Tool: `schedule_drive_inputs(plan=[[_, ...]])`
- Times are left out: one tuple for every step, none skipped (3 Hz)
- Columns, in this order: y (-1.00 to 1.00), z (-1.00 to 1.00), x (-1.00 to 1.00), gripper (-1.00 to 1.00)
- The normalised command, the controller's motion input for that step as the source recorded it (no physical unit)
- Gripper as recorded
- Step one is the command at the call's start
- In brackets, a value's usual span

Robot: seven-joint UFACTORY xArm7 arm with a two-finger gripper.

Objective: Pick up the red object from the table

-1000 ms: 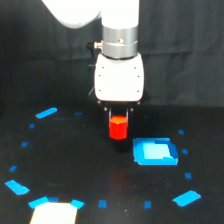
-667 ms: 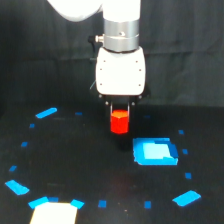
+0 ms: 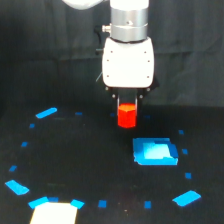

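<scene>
The claw (image 3: 127,107) was clamped on the red object (image 3: 127,115), holding it clear above the middle of the black worktop (image 3: 75,150). A larger blue square piece (image 3: 155,151) lay on the worktop nearer the exterior view's right edge.

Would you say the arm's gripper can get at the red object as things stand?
Probably yes: the gripper sits directly over the red object, whose top is tucked up between its fingers. Nothing stands between them; the blue square piece lies apart, toward the exterior view's right.
</scene>
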Motion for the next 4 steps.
schedule_drive_inputs(plan=[[0.28, 0.99, 0.34, -1.0], [0.1, 0.96, 0.63, -0.74], [-0.2, 0.13, -0.43, -0.92], [-0.15, -0.13, -0.17, -1.0]])
